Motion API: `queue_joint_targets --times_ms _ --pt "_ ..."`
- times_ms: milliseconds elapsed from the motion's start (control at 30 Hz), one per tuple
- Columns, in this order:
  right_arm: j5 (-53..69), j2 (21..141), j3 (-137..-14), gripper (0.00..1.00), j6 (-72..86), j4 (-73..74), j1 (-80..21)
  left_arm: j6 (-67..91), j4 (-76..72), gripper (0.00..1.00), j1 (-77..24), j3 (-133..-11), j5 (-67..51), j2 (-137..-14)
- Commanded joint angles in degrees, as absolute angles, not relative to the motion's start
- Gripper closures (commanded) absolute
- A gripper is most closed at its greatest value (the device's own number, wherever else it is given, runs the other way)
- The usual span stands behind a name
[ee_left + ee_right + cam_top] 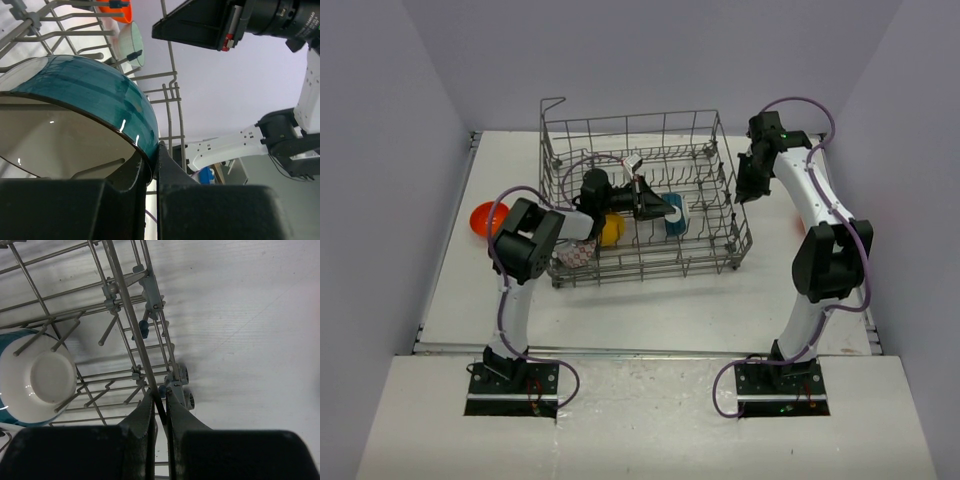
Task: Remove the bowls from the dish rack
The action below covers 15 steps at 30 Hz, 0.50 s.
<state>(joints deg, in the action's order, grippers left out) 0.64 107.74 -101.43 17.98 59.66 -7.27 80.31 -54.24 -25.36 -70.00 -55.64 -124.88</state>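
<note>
Deep inside the dish rack, the left gripper was clamped on the rim of the teal bowl, which stood on edge among the tines in the rack's right half, directly ahead of the fingers. The right gripper was pinched shut on a wire of the rack's right wall, apparently steadying it. Freeing the bowl looked to need a straight upward lift.
</note>
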Motion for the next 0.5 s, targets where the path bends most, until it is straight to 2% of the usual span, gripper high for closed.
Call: queue_joint_targets --times_ms 0,467 --pt "-4.7 110.9 -103.3 1.00 23.2 59.5 -6.3 89.0 -69.8 1.00 -21.9 -69.4 -54.1 -127.5" --pt "-5.5 113.6 -105.2 1.00 23.7 60.0 -5.8 110.5 -94.5 1.00 -18.3 -73.6 -53.6 -136.3"
